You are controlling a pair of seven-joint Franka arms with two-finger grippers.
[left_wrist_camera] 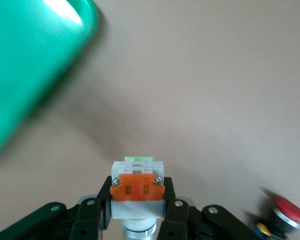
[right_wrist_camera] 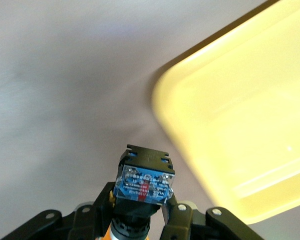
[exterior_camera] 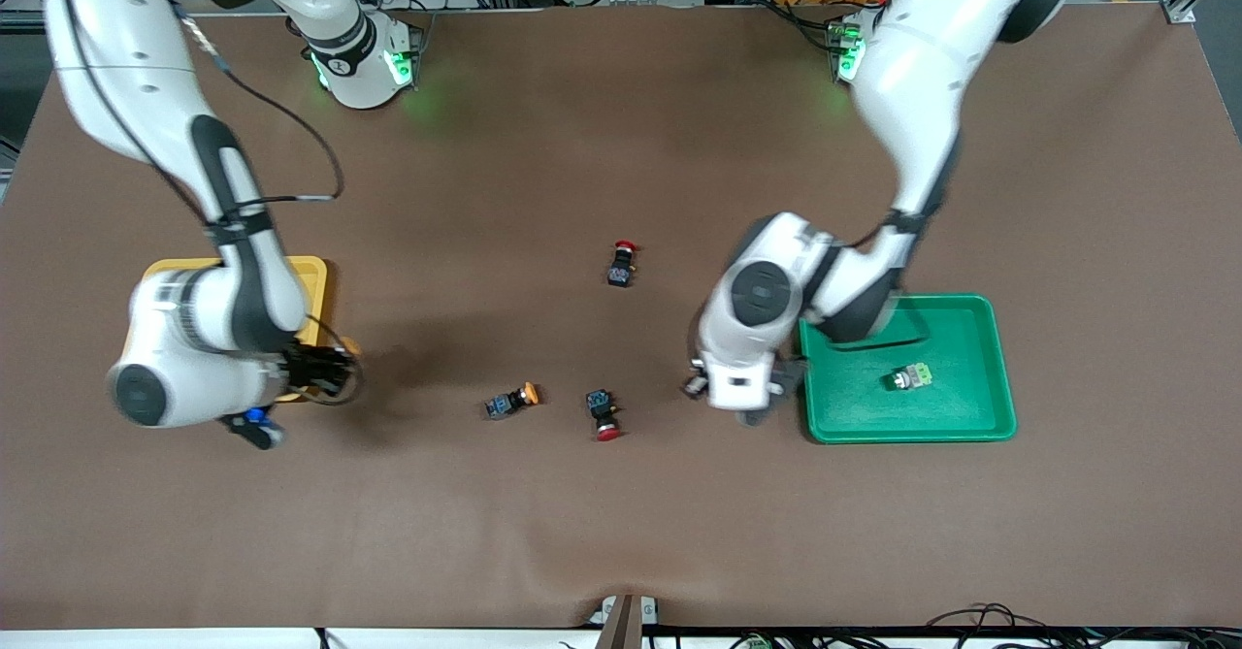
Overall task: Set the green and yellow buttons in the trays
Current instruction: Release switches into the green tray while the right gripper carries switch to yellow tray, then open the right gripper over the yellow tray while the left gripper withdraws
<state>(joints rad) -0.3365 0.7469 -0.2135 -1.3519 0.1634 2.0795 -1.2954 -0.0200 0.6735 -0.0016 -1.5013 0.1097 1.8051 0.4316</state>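
Note:
My left gripper [exterior_camera: 735, 403] hangs over the table just beside the green tray [exterior_camera: 956, 406], at its side toward the right arm. In the left wrist view this gripper [left_wrist_camera: 137, 199] is shut on a pale grey button with an orange block [left_wrist_camera: 137, 187]. A pale grey button with a green cap [exterior_camera: 910, 376] lies in the green tray. My right gripper [exterior_camera: 255, 425] is over the table by the yellow tray [exterior_camera: 312, 285], which the arm mostly hides. In the right wrist view it [right_wrist_camera: 141, 206] is shut on a black-blue button [right_wrist_camera: 144, 184]. Another orange-capped button [exterior_camera: 511, 401] lies mid-table.
Two red-capped black switches lie on the brown mat: one [exterior_camera: 622, 264] mid-table, one [exterior_camera: 603, 413] beside the orange-capped button, also in the left wrist view [left_wrist_camera: 285, 215]. The green tray's corner [left_wrist_camera: 30, 65] and the yellow tray's corner [right_wrist_camera: 239, 135] show in the wrist views.

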